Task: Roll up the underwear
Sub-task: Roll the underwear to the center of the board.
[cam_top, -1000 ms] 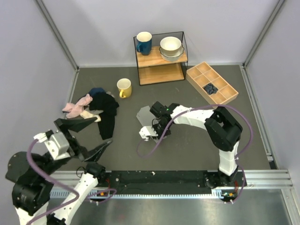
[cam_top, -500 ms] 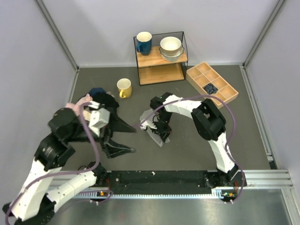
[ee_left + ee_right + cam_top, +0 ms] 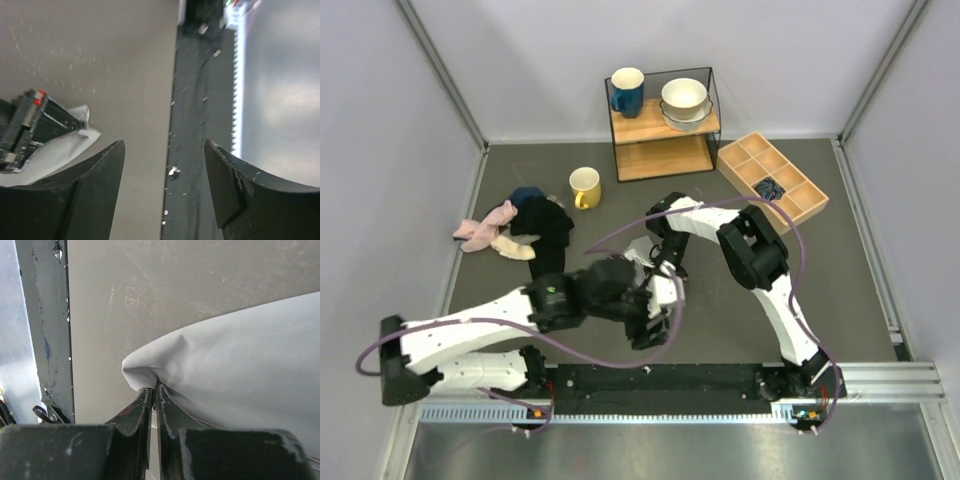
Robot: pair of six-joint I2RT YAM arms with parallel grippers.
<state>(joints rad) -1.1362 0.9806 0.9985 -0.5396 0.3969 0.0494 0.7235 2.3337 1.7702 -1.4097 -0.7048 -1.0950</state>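
Note:
The underwear [image 3: 666,291] is a light grey cloth lying mid-table, partly under both arms. My right gripper [image 3: 665,268] is shut on a folded edge of it; in the right wrist view the fingertips [image 3: 152,388] pinch the fold, and the underwear [image 3: 240,370] bulges up and to the right. My left gripper [image 3: 654,324] reaches in from the left, just in front of the cloth. In the left wrist view it [image 3: 163,150] stands open with nothing between its fingers, over the table's near edge. A corner of the underwear [image 3: 65,150] lies at the left there.
A yellow mug [image 3: 585,187] and a heap of dark and pink clothes [image 3: 535,228] lie at the back left. A shelf [image 3: 665,125] holds a blue mug [image 3: 627,92] and bowls [image 3: 685,100]. A wooden tray [image 3: 790,200] holds a dark blue bundle [image 3: 769,188]. A black rail [image 3: 660,380] runs along the front.
My left arm has swung from the far left to the middle, and its jaws have narrowed somewhat. The right gripper has shifted a little with the cloth pinched.

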